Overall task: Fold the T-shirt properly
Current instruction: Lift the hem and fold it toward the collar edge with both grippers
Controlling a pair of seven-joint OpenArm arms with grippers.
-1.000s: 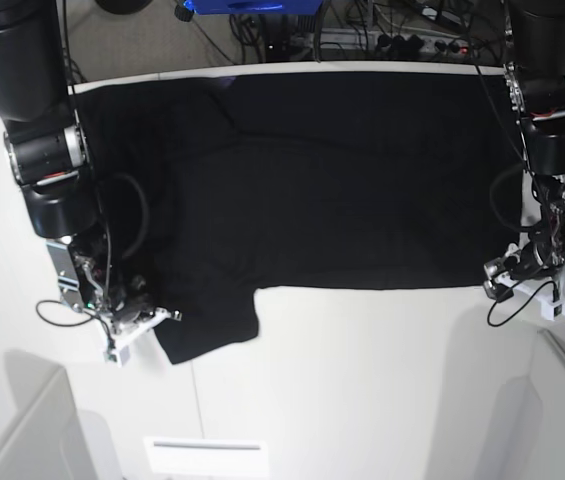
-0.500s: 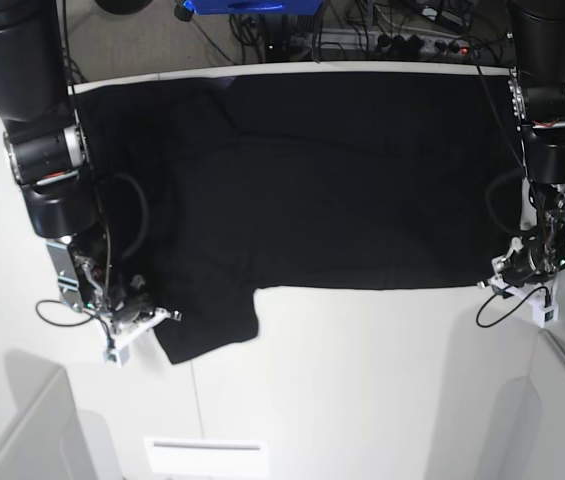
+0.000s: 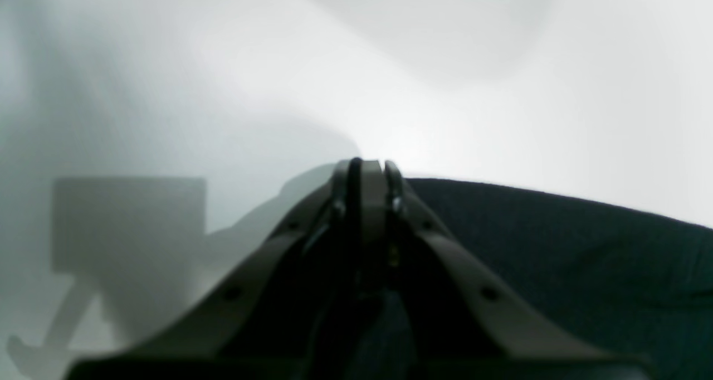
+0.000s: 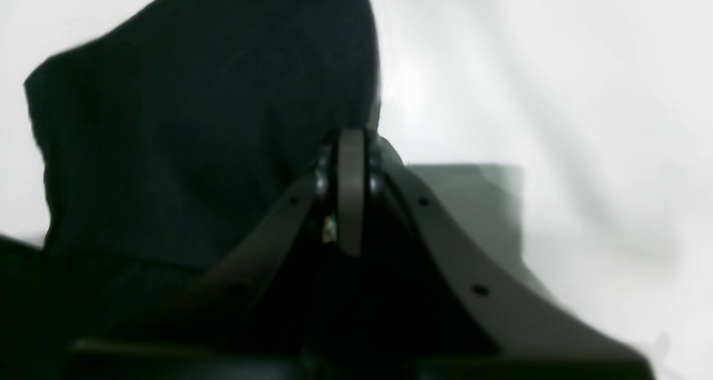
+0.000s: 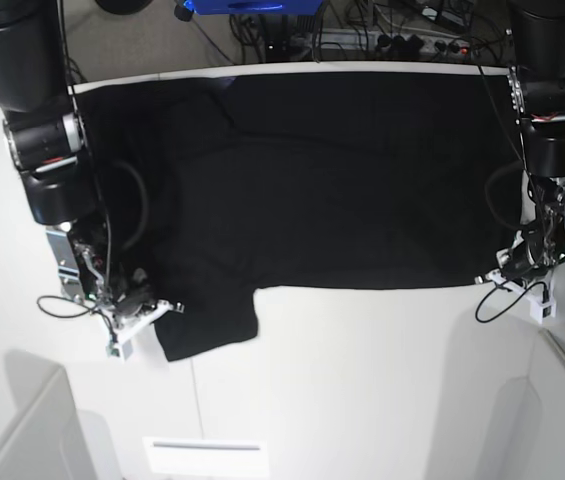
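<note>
The black T-shirt lies spread flat across the far half of the white table, plain side up, with one sleeve reaching toward the front. My left gripper is at the shirt's near right corner. In the left wrist view this gripper has its fingers pressed together where the dark fabric edge meets them. My right gripper sits at the sleeve's left edge. In the right wrist view it is shut, with the black sleeve lying just beyond and beneath its tips.
The bare white table extends in front of the shirt. A white flat panel lies at the front edge, and a grey slab fills the front left corner. Cables and a power strip run behind the table.
My left gripper went from open to shut at the shirt's right corner and edged inward. My right arm shifted slightly, still shut at the sleeve.
</note>
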